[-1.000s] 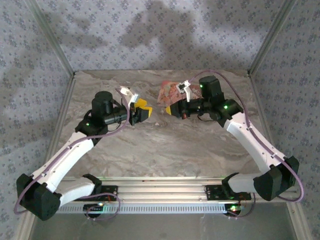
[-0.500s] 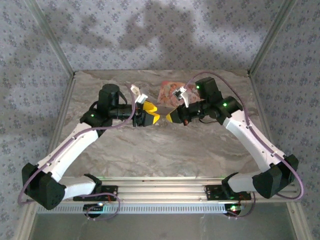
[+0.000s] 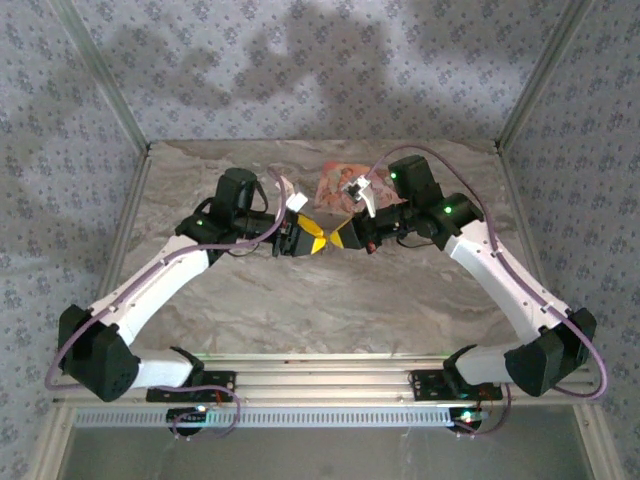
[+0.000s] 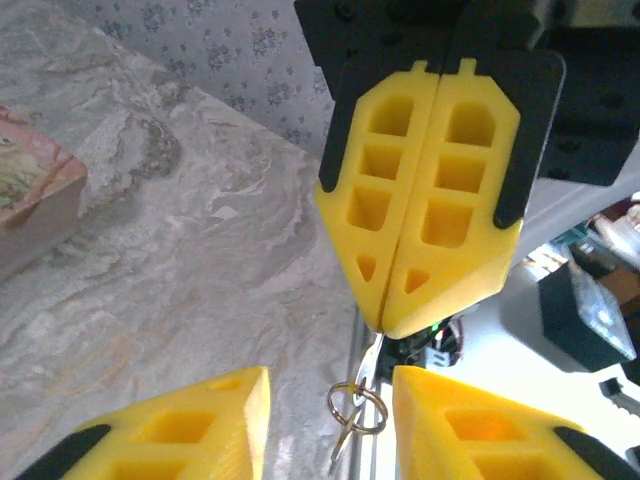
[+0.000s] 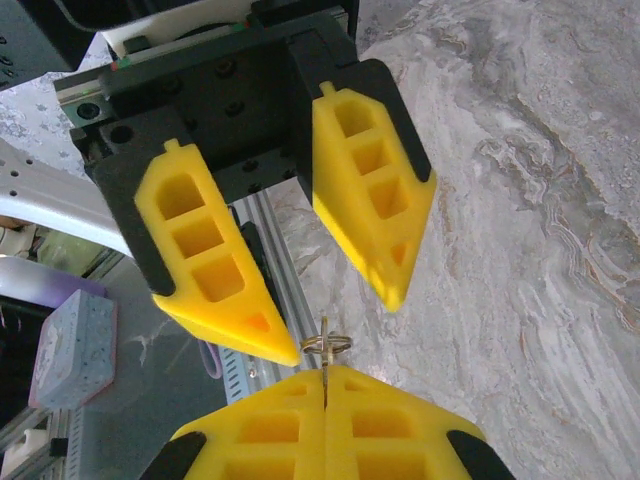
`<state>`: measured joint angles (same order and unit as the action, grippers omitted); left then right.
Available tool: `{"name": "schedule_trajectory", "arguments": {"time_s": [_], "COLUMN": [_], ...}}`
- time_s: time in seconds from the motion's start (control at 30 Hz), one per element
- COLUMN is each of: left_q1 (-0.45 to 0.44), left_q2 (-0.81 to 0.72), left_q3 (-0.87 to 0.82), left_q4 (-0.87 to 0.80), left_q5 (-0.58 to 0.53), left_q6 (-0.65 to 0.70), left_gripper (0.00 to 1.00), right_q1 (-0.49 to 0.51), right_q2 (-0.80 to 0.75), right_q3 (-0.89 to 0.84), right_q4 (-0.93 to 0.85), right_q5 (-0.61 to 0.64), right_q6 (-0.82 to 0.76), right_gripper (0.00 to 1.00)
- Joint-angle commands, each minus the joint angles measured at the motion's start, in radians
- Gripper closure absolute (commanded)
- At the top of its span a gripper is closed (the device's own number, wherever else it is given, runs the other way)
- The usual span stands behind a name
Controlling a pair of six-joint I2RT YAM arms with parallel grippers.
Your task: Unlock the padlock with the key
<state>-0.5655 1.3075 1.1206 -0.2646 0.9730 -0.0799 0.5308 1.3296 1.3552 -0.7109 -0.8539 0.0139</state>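
Note:
My right gripper [image 3: 340,237] [image 5: 327,372] is shut on the key [image 5: 326,352], holding its thin metal blade between the yellow pads [image 4: 420,200]. The key's split ring [image 4: 357,408] hangs just past the pad tips, with another small piece on it. My left gripper [image 3: 308,237] [image 4: 330,400] faces the right one tip to tip above the table's middle. It is open, and its two fingers [image 5: 215,270] stand either side of the ring without touching it. The padlock is out of view.
A flat pink-orange patterned box [image 3: 335,185] [image 4: 30,200] lies on the marble table [image 3: 330,290] just behind the grippers. An aluminium rail [image 3: 330,370] runs along the near edge. Patterned walls close in the back and sides.
My left arm has swung right until its gripper meets the right gripper's tips, and its fingers have narrowed around the key ring. The right gripper has stayed shut on the key, nearly still.

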Motion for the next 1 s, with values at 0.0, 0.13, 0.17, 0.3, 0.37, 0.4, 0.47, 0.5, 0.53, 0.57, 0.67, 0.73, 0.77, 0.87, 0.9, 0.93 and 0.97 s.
{"name": "schedule_trajectory", "arguments": {"time_s": [0.0, 0.13, 0.17, 0.3, 0.37, 0.4, 0.47, 0.5, 0.53, 0.57, 0.67, 0.73, 0.77, 0.87, 0.9, 0.93, 0.97], "left_q1": [-0.012, -0.016, -0.019, -0.019, -0.016, -0.016, -0.013, -0.011, -0.010, -0.011, -0.011, -0.011, -0.013, -0.013, -0.014, -0.014, -0.015], "left_q2": [0.007, 0.011, 0.013, 0.007, -0.013, -0.024, -0.051, -0.063, -0.075, -0.085, -0.107, -0.114, -0.120, -0.128, -0.132, -0.135, -0.141], "left_q3": [0.049, 0.048, 0.048, 0.035, 0.011, -0.005, -0.048, -0.068, -0.085, -0.100, -0.134, -0.147, -0.154, -0.161, -0.163, -0.165, -0.166], "left_q4": [-0.021, -0.023, -0.024, -0.007, 0.024, 0.044, 0.103, 0.132, 0.160, 0.186, 0.246, 0.271, 0.283, 0.296, 0.299, 0.301, 0.301], "left_q5": [0.046, 0.049, 0.050, 0.009, -0.036, -0.056, -0.086, -0.098, -0.109, -0.120, -0.149, -0.160, -0.168, -0.183, -0.188, -0.193, -0.197], "left_q6": [0.013, 0.015, 0.016, 0.009, -0.001, -0.009, -0.031, -0.044, -0.055, -0.065, -0.094, -0.107, -0.112, -0.122, -0.124, -0.126, -0.127], "left_gripper": [0.70, 0.75, 0.80, 1.00, 1.00, 1.00, 1.00, 1.00, 1.00, 1.00, 1.00, 1.00, 1.00, 1.00, 1.00, 1.00, 1.00], "right_q1": [0.006, 0.006, 0.006, -0.009, -0.058, -0.087, -0.152, -0.174, -0.189, -0.194, -0.177, -0.156, -0.141, -0.092, -0.077, -0.061, -0.047], "right_q2": [-0.003, 0.002, 0.003, 0.000, -0.027, -0.045, -0.094, -0.117, -0.142, -0.161, -0.190, -0.197, -0.201, -0.194, -0.187, -0.178, -0.168], "right_q3": [0.016, 0.012, 0.012, 0.011, -0.011, -0.027, -0.087, -0.110, -0.134, -0.149, -0.154, -0.189, -0.198, -0.215, -0.217, -0.218, -0.220], "right_q4": [0.001, 0.016, 0.019, 0.030, 0.100, 0.146, 0.271, 0.318, 0.371, 0.404, 0.413, 0.420, 0.430, 0.437, 0.437, 0.437, 0.436], "right_q5": [-0.029, -0.036, -0.037, -0.020, 0.012, 0.024, 0.020, 0.014, 0.016, 0.021, 0.053, 0.072, 0.083, 0.118, 0.125, 0.135, 0.144], "right_q6": [-0.006, 0.001, 0.003, 0.043, 0.143, 0.194, 0.312, 0.356, 0.395, 0.416, 0.421, 0.425, 0.426, 0.422, 0.419, 0.415, 0.411], "right_gripper": [1.00, 1.00, 1.00, 0.93, 0.62, 0.49, 0.45, 0.43, 0.43, 0.42, 0.42, 0.42, 0.42, 0.42, 0.42, 0.42, 0.42]}}
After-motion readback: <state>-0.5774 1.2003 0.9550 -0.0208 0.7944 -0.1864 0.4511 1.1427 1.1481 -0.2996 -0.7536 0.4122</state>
